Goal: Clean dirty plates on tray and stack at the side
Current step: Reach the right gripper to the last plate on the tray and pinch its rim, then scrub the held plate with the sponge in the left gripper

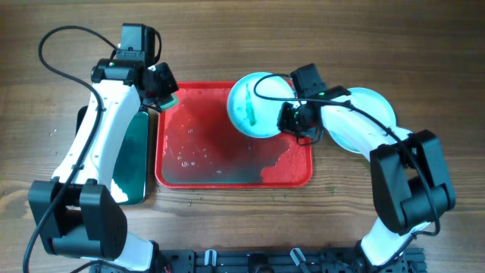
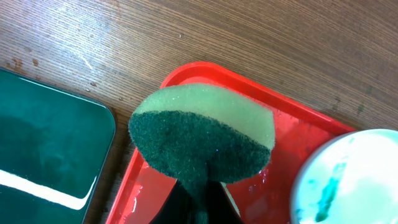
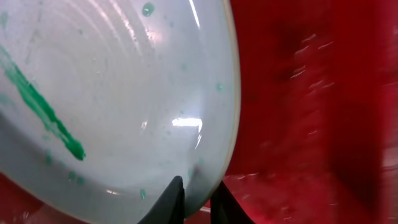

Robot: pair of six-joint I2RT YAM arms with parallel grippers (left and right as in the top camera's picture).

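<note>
While the right end effector [image 3: 196,186] clamps the streaked plate [image 1: 254,102] by its rim over the tray [image 1: 212,144], upper right, the left end effector [image 1: 163,87] pinches a sponge [image 2: 202,140] shut, seemingly poised to scrub.

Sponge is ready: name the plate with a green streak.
The plate the right tool holds over the red tray; the table plate shows none.
</note>
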